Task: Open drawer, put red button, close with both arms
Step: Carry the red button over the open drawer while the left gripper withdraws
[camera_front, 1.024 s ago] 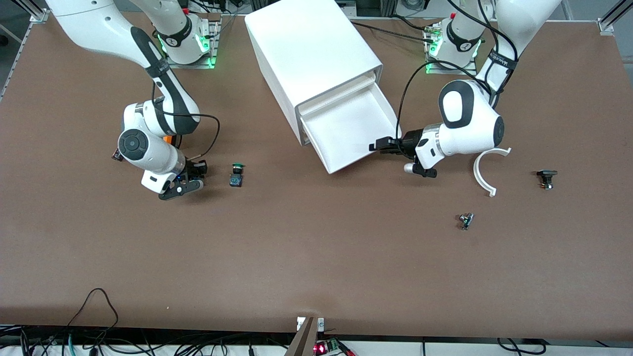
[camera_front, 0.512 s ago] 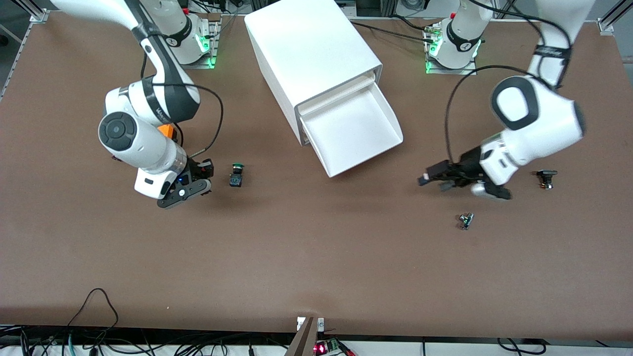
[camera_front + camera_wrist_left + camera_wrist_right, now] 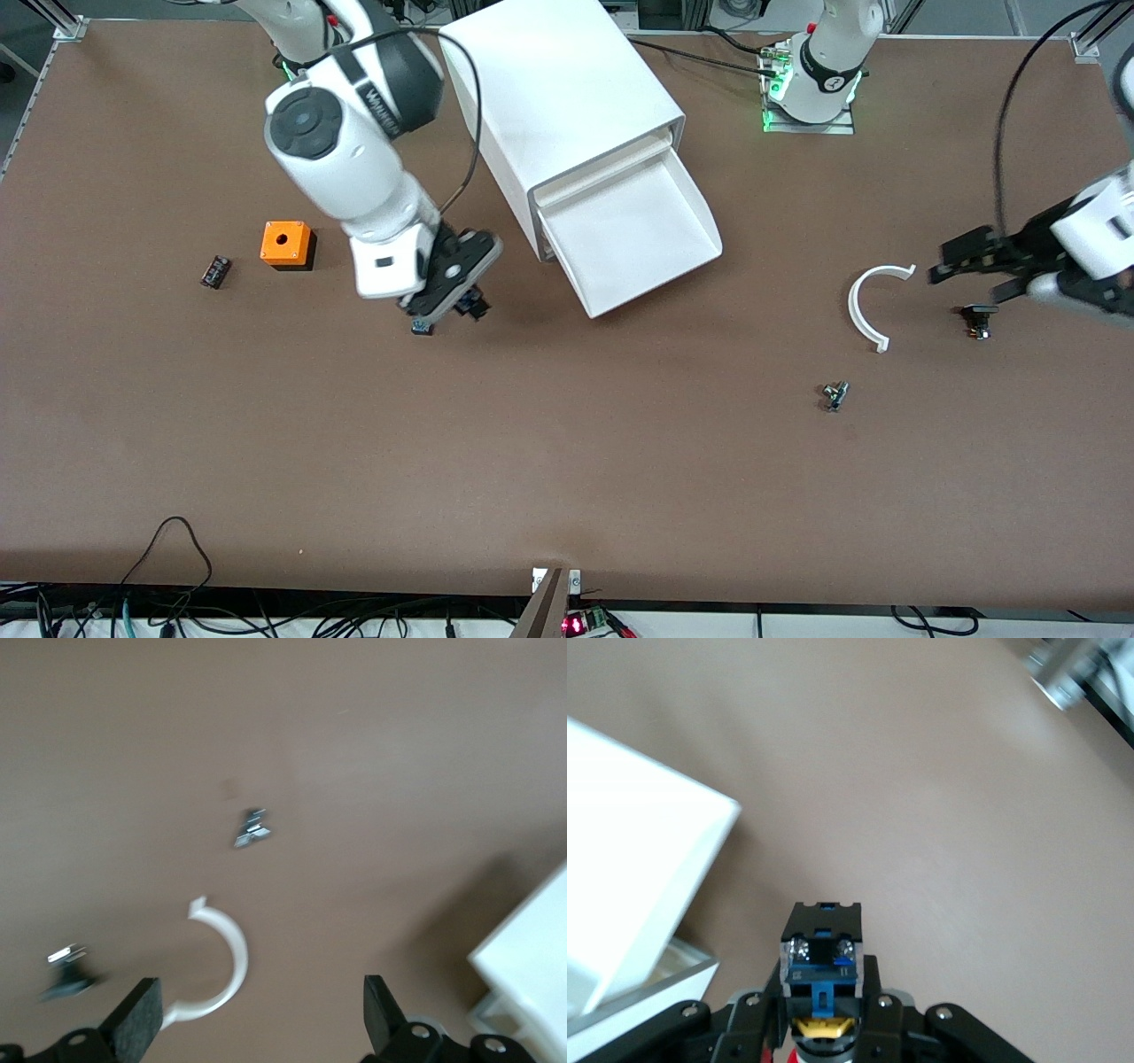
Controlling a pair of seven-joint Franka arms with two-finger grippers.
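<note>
1. Between the right gripper's fingers sits the red button, pinched by its body; the right wrist view shows its bluish, screw-terminal base pointing away from the wrist, yellow below, and a sliver of red at the picture's edge that is probably the cap.
2. It looks like a small, hard, light plastic part: stiff enough to take a firm pinch, with smooth sides that could twist or slip. I judge the flat sides of the black-and-yellow body the best hold, not the round cap.
3. Seen from the front, the right gripper is in the air over bare table beside the drawer, toward the right arm's end.
4. The drawer is pulled out of the cabinet, its tray open and nothing visible in it; the button is not yet over it. A low release should keep so light a part from bouncing.
5. Under the gripper a green button is mostly hidden, only its base showing.
6. Farther toward the right arm's end lie an orange box and a small dark part.
7. The left gripper is spread wide and empty, over the table near a white arc and a black part; a metal piece lies nearer the front camera.
</note>
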